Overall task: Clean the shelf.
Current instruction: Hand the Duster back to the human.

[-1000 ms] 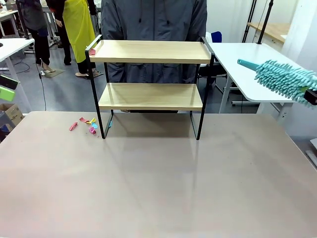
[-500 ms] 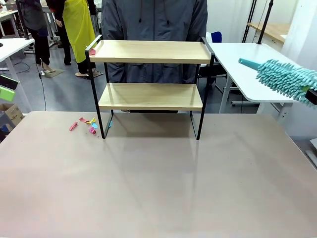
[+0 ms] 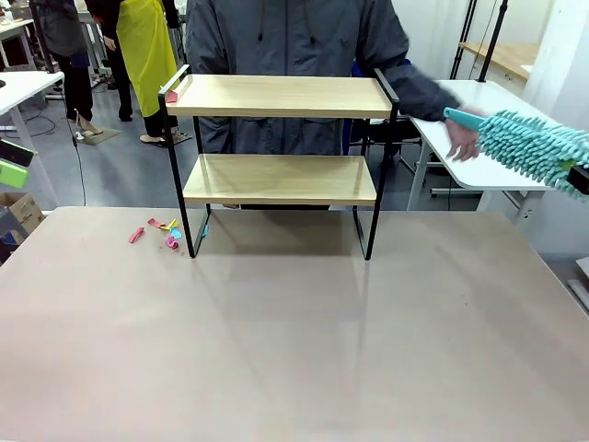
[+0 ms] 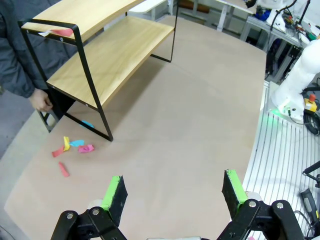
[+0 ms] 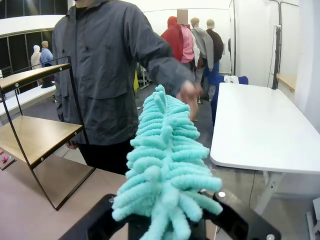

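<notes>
The shelf, two light wooden boards in a thin black frame, stands at the table's far middle; it also shows in the wrist views. A pink scrap lies on the left end of its top board. My right gripper is shut on a fluffy teal duster, held in the air right of the shelf. The person's hand is at the duster's far tip. My left gripper hangs open and empty above the table's left side, its green pads wide apart.
Several small coloured scraps lie on the table by the shelf's left legs. The person stands right behind the shelf. A white side table stands at the right, under the duster. Other people stand farther back on the left.
The person's arm has reached out to the right, and the hand now meets the duster's tip. The duster and both grippers have hardly moved.
</notes>
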You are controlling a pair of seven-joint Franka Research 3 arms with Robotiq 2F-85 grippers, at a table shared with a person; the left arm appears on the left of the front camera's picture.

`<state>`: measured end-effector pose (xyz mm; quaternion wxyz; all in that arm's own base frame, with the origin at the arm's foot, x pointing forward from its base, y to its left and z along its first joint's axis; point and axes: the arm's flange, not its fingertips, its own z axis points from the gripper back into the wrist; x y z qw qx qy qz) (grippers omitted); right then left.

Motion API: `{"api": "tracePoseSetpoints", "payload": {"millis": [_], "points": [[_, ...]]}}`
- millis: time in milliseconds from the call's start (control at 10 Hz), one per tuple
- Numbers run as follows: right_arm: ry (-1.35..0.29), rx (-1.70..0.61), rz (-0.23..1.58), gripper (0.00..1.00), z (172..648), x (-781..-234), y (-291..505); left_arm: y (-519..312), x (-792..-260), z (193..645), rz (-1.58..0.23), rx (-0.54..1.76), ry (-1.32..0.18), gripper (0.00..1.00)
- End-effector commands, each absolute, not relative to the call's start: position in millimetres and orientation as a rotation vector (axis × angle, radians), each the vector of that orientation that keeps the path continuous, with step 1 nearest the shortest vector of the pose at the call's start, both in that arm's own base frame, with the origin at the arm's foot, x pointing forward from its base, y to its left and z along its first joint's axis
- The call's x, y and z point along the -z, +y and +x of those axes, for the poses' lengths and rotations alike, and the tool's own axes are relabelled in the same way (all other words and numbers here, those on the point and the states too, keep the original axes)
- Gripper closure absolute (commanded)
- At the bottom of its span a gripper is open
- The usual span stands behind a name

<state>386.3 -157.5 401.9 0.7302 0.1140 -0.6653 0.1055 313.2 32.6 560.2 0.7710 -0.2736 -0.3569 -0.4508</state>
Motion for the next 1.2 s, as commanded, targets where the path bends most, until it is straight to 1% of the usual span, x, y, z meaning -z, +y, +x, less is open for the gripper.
{"api": "tracePoseSetpoints", "payload": {"millis": [0,500,600,700,800,1000,1100], "points": [[-1.463,-0.222,0.251,0.83,385.7,-406.4,-155.9,30.1,-562.9,313.4,-0.615,0.963,-0.784,0.0],[-1.463,-0.222,0.251,0.83,385.7,-406.4,-155.9,30.1,-562.9,313.4,-0.615,0.963,-0.784,0.0],[-1.464,-0.232,0.25,0.34,386.3,-402.1,-157.3,30.1,-562.9,313.4,-0.615,0.963,-0.784,0.0],[-1.46,-0.227,0.27,0.27,386.0,-401.9,-157.7,30.1,-562.9,313.4,-0.615,0.963,-0.784,0.0],[-1.462,-0.228,0.277,0.0,386.6,-401.6,-157.9,30.1,-562.9,313.4,-0.615,0.963,-0.784,0.0],[-1.456,-0.23,0.285,0.0,387.3,-401.8,-157.9,30.1,-562.9,313.4,-0.615,0.963,-0.784,0.0],[-1.455,-0.232,0.29,0.03,387.0,-401.0,-158.0,30.1,-562.9,313.4,-0.615,0.963,-0.784,0.0]]}}
